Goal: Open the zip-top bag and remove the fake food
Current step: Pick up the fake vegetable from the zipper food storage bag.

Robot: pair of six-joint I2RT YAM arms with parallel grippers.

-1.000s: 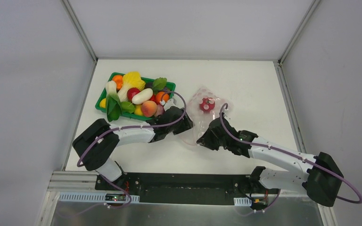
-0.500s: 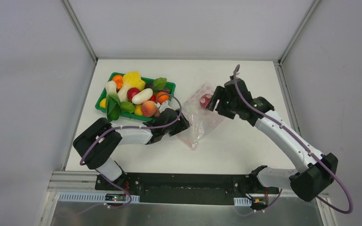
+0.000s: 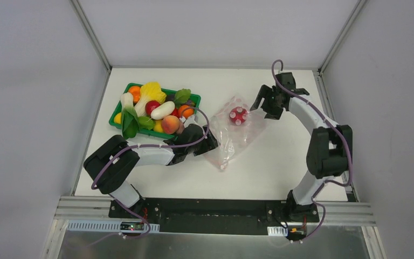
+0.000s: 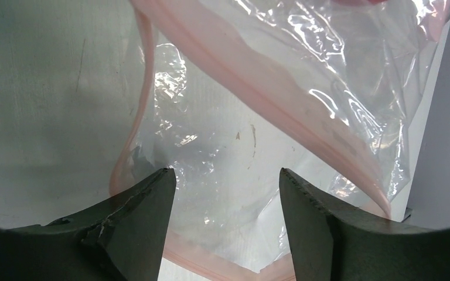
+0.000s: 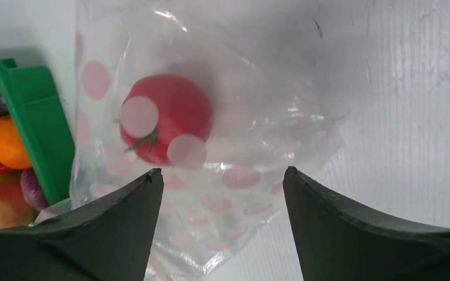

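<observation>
The clear zip-top bag point(image 3: 236, 137) with pink dots lies crumpled on the white table between both grippers. One piece of fake food point(image 3: 238, 115), round and red with a green stalk, sits inside it near the far end. In the left wrist view the bag's point(image 4: 240, 146) two pink zip strips point(image 4: 269, 111) run apart. My left gripper point(image 3: 210, 142) point(image 4: 227, 181) is open at the bag's near left edge, film lying between its fingers. My right gripper point(image 3: 260, 102) point(image 5: 220, 175) is open just right of the bag point(image 5: 252, 117), facing the red piece point(image 5: 167, 120).
A green tray point(image 3: 195, 98) point(image 5: 35, 117) heaped with several plastic fruits and vegetables stands left of the bag, right behind my left arm. White walls close in the table at the back and on both sides.
My right gripper let go of the bag's near end, opened, and swung up and round to the bag's far right side. The bag dropped flatter. My left gripper opened a little wider.
</observation>
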